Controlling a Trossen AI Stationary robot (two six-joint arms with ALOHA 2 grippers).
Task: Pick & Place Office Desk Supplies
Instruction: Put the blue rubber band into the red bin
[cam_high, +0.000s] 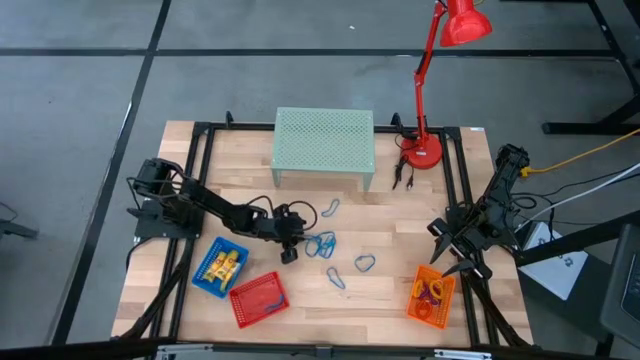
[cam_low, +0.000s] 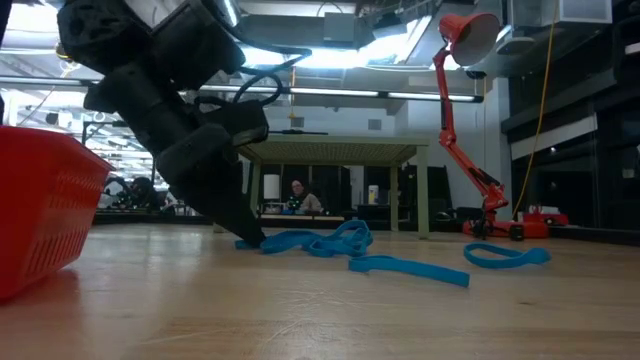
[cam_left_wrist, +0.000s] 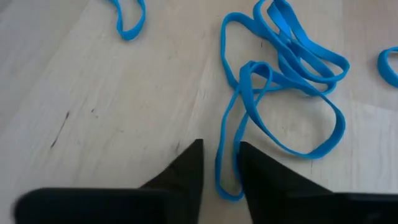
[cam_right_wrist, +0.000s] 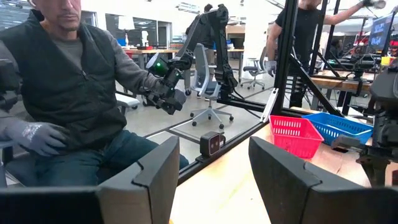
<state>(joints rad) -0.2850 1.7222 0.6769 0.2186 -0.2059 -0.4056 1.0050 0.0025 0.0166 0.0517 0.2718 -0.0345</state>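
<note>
A tangle of blue rubber-band loops (cam_high: 320, 244) lies flat on the wooden table near its middle. It also shows as the blue loops (cam_left_wrist: 280, 68) in the left wrist view and low on the table as the tangle (cam_low: 320, 242). My left gripper (cam_left_wrist: 221, 155) slants down at the tangle's near-left end, tips at the table, open by a narrow gap. One long loop's end (cam_left_wrist: 227, 186) lies between the fingers. More single blue loops (cam_high: 364, 263) lie around. My right gripper (cam_right_wrist: 214, 168) waits open at the table's right edge, over nothing. My left gripper's fingers stand on either side of the long loop's end (cam_left_wrist: 219, 177), slanting down from the table's left. One finger (cam_left_wrist: 255, 168) shows right against the band's strand, and a strip of wood shows beside the other. Whether they touch the band, I cannot tell.
A blue basket (cam_high: 205, 280) with yellow pieces and a red basket (cam_high: 258, 298) stand near the front left. An orange basket (cam_high: 415, 300) with rings is at the front right. A green mesh stand (cam_high: 324, 145) and a red desk lamp (cam_high: 425, 150) are at the back.
</note>
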